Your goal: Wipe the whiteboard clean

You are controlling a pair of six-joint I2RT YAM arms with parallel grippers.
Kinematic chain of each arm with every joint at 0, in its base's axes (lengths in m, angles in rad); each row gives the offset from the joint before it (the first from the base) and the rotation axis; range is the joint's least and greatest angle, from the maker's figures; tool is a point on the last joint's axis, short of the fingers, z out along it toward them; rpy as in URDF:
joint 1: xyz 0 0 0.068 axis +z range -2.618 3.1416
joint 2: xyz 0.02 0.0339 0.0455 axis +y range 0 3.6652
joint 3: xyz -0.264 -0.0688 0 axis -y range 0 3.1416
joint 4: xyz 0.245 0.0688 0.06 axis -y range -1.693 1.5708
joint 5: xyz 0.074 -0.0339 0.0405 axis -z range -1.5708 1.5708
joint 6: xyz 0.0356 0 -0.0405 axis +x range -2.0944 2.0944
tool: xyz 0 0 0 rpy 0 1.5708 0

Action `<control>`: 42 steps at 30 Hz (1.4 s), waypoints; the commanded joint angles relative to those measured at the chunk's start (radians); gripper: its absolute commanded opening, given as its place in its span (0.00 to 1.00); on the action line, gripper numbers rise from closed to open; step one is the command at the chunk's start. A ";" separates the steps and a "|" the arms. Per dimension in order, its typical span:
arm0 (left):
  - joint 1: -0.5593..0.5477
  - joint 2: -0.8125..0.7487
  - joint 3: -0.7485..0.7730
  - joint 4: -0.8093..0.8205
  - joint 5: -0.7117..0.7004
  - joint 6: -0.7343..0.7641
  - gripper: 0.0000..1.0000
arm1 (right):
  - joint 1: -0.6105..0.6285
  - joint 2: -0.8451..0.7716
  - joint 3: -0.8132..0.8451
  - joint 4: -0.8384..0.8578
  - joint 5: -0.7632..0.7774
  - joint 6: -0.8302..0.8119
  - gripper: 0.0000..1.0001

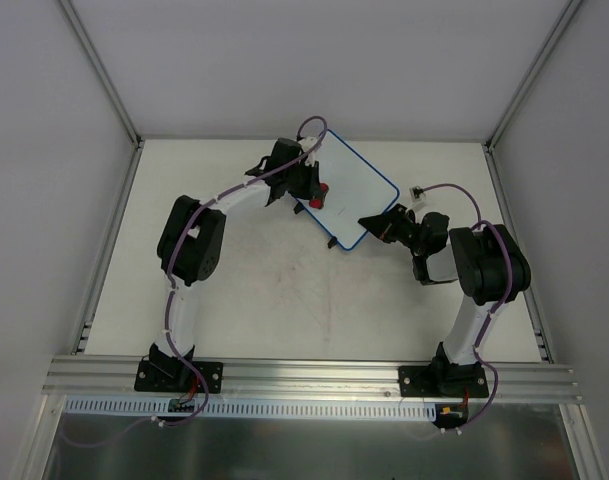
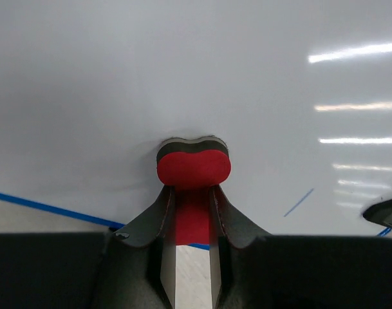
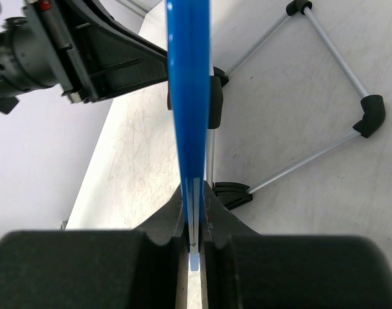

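Whiteboard (image 1: 362, 190): glossy white face, thin blue rim, one short blue stroke (image 2: 298, 202) on it. It sits diagonal on the worktop (image 1: 274, 290), about 1 o'clock of centre. Red eraser (image 2: 194, 168) touches the face near the board's 9 o'clock side, pinched by the left fingers (image 2: 150, 222). Right fingers (image 3: 167, 222) clamp the rim at its 5 o'clock edge.

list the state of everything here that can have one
whiteboard, gripped at its blue rim, mostly clean, one short blue mark on it
red eraser, clamped, felt side pressed on the board
left gripper, shut on the eraser
right gripper, shut on the whiteboard's rim
wire stand, swung out from the board's back
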 commanded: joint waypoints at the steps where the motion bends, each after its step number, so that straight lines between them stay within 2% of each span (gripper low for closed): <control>1: 0.044 0.042 -0.029 0.046 0.044 -0.138 0.00 | 0.010 -0.017 0.018 0.226 -0.021 -0.027 0.00; 5: 0.079 0.073 -0.022 0.056 0.104 -0.196 0.00 | 0.008 -0.016 0.020 0.226 -0.021 -0.026 0.00; 12: 0.049 0.050 -0.035 0.063 0.104 -0.141 0.00 | 0.008 -0.016 0.018 0.226 -0.021 -0.026 0.00; 16: -0.008 0.028 -0.042 0.062 0.086 -0.026 0.00 | 0.008 -0.009 0.018 0.226 -0.018 -0.026 0.00; 24: -0.215 -0.027 -0.066 0.036 -0.105 0.284 0.00 | 0.008 -0.012 0.020 0.226 -0.021 -0.026 0.00; 30: -0.302 -0.018 -0.056 0.005 -0.140 0.385 0.00 | 0.008 -0.012 0.021 0.227 -0.019 -0.023 0.00; 35: -0.292 0.017 -0.020 -0.027 -0.210 0.341 0.00 | 0.008 -0.011 0.023 0.226 -0.021 -0.023 0.00; 42: -0.177 0.033 -0.019 -0.055 -0.120 0.107 0.00 | 0.010 -0.011 0.023 0.226 -0.019 -0.021 0.00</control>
